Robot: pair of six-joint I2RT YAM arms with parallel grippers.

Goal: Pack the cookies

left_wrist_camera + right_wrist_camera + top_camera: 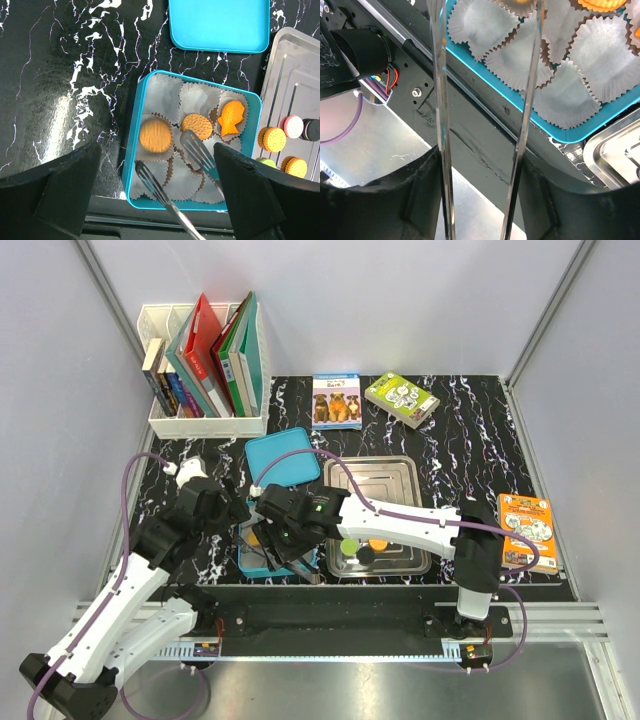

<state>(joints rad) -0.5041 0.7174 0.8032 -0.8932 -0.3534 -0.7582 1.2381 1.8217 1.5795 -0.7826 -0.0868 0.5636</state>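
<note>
Left wrist view: three cookies sitting in the teal rectangular plastic box [132, 165], centre of frame, each in a white crinkled paper cup [165, 95]. Plain round orange cookie [155, 134] at box left, blurred. Round orange waffle-stamped cookie [196, 126] mid-box. Orange fish-shaped cookie [231, 118] at box right. Bare paper in the other cups.

Five more on the ridged steel tray [295, 65] at the right edge: orange sandwich cookie [271, 139], pink disc [293, 126], black disc [311, 129], green disc [267, 162] partly hidden by a finger, second orange sandwich cookie [295, 167].

Metal tongs [197, 147] reaching in from the bottom of frame over the box. Tips spread, one just below the plain cookie, the other beside the waffle one. Nothing pinched between them; cannot tell if either tip touches a cookie.

Right wrist view: right gripper [481, 170] grasping the tongs, one finger against each arm, arms sprung apart.

Left gripper [157, 150] fully released, holding nothing, hovering above the box with fingers at the lower-left and lower-right corners.

Top external view: teal lid [283, 457] flat just above the box, on the black white-veined tabletop [470, 450]. White rack of books [205, 365] at upper left.
</note>
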